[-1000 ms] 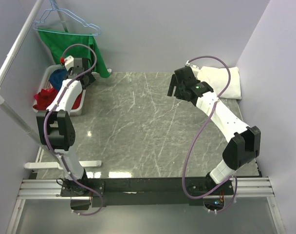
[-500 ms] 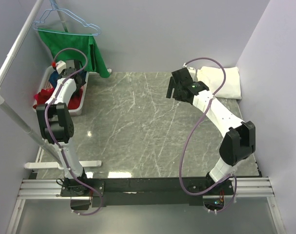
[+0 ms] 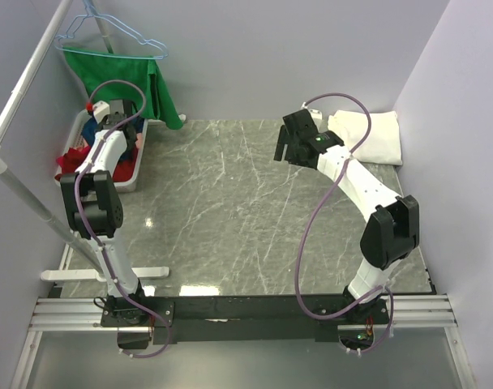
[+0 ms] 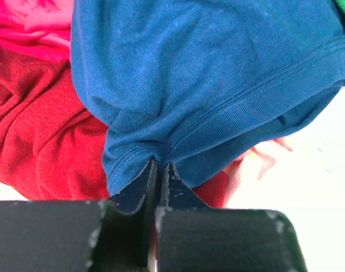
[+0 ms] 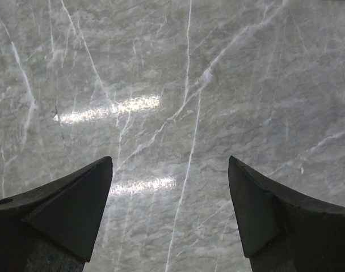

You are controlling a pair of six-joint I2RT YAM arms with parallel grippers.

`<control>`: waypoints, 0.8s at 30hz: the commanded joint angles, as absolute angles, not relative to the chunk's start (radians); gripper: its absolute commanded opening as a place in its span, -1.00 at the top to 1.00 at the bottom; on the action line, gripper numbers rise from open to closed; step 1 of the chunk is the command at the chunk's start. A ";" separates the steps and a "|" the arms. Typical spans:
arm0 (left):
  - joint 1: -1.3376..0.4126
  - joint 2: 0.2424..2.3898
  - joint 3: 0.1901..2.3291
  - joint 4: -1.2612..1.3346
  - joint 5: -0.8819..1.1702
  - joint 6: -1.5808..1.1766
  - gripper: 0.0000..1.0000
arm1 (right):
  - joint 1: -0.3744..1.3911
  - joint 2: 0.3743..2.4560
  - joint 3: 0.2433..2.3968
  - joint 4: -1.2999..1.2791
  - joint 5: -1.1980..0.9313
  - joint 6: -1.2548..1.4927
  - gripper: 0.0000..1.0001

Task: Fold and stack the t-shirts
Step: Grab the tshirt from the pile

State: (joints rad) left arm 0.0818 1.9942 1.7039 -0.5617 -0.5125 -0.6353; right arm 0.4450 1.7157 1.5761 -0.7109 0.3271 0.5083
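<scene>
A navy blue t-shirt (image 4: 206, 73) lies bunched on top of other clothes in the white basket (image 3: 109, 183) at the table's far left. My left gripper (image 4: 159, 164) is shut on this shirt's ribbed hem, with a fold of blue cloth pinched between the tips. From above, the left gripper (image 3: 110, 123) is down inside the basket. A folded white t-shirt (image 3: 378, 134) rests at the far right corner. My right gripper (image 5: 169, 164) hangs open over bare marble, to the left of the white shirt, holding nothing.
Red cloth (image 4: 42, 136) and pink cloth (image 4: 30, 22) lie under the blue shirt in the basket. A green cloth (image 3: 126, 77) hangs on a hanger from the rail (image 3: 23, 97) behind the basket. Grey marble table (image 3: 230, 219) spreads between the arms.
My left gripper has reached down into the basket and shut on the blue shirt's hem. The right arm has drifted slightly left, still open.
</scene>
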 commanded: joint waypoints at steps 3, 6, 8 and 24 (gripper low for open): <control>0.081 1.921 1.706 -0.563 -0.480 -0.623 0.99 | 0.437 1.720 1.612 -0.710 0.328 0.517 -0.77; 0.075 1.850 1.664 -0.534 -0.440 -0.621 0.99 | 0.437 1.707 1.608 -0.709 0.339 0.525 -0.76; 0.061 1.795 1.644 -0.519 -0.405 -0.617 0.99 | 0.436 1.698 1.611 -0.707 0.348 0.529 -0.76; -0.250 1.499 1.756 -0.532 -0.428 -0.512 0.99 | 0.348 1.666 1.718 -0.724 0.380 0.566 -0.75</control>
State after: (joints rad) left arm -0.2024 1.5963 1.6749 -0.5636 -0.4412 -0.5610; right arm 0.3874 1.7168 1.6547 -0.7258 0.3561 0.5419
